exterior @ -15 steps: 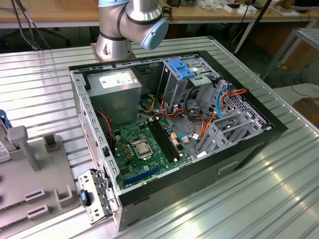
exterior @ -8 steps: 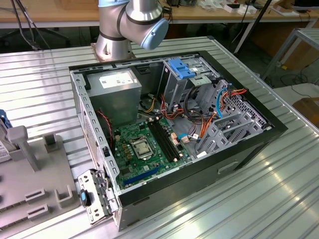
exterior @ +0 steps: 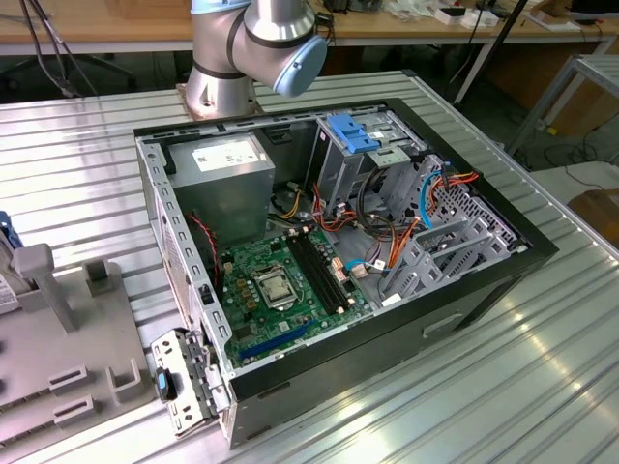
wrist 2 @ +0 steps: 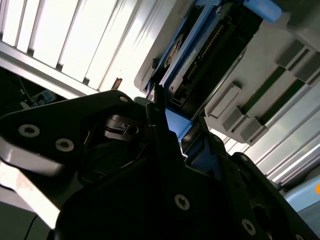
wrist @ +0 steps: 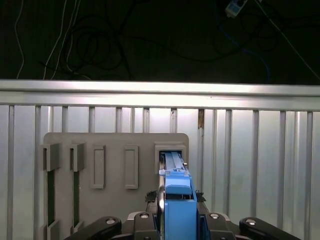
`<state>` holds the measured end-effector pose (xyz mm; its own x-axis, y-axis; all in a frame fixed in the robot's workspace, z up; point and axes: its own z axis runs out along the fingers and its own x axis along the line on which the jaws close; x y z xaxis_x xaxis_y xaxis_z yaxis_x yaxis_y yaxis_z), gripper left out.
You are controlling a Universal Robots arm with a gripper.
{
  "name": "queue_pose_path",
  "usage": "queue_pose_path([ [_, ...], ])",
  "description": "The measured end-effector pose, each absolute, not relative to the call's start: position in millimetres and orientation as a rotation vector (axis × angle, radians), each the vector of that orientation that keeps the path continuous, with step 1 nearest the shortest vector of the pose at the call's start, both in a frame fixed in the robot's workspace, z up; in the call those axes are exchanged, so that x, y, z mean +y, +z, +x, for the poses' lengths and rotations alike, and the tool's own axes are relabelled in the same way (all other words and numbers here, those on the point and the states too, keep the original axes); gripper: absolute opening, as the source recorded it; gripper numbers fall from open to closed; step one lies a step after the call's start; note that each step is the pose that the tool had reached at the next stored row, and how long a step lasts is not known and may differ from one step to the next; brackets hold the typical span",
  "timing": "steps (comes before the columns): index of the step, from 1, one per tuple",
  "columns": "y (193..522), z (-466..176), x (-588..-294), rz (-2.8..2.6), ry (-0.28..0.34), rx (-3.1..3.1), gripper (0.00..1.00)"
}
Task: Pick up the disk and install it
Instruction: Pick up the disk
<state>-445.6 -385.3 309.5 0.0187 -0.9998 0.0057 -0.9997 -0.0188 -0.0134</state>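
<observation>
Grip: clenching on the disk [wrist: 178, 205], with the black jaws of the gripper [wrist: 178, 194] pressing flat against both flanks of its glossy blue plastic rail in the first wrist view. Standing on edge, thin and slab-shaped, in 1 rectangular pocket of a matte grey plastic fixture plate [wrist: 115, 145]. Showing, in the second wrist view, dark metal framed by blue rails, with a row of connector pins along 1 end [wrist 2: 215, 50]. Carrying 5 pockets on that plate: 2 long slots with green showing inside, 2 shorter raised frames, 1 holding the disk. Lying on a table [wrist: 250, 150] of ribbed, shiny aluminium slats.

Sitting, in the exterior view, at 8 o'clock from 1 open black computer case [exterior: 368, 362]: the grey plate [exterior: 97, 329] again. Rising at 11 o'clock from the case: 1 rounded silver arm [exterior: 242, 48] with a pale blue cap. Lying inside the case: 1 green circuit board [exterior: 280, 285], 1 boxy grey power supply [exterior: 232, 179] at its 11 o'clock, 1 metal cage [exterior: 353, 145] with a blue plastic tab at its 1 o'clock, and a tangle of orange, red and blue wires [exterior: 387, 242] at its 2 o'clock.
</observation>
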Motion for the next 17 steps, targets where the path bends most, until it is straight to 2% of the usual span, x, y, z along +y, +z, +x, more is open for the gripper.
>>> queue_pose_path([
  [17, 315.0, -445.6, -385.3, -2.238, -0.021, 2.197, 0.37],
])
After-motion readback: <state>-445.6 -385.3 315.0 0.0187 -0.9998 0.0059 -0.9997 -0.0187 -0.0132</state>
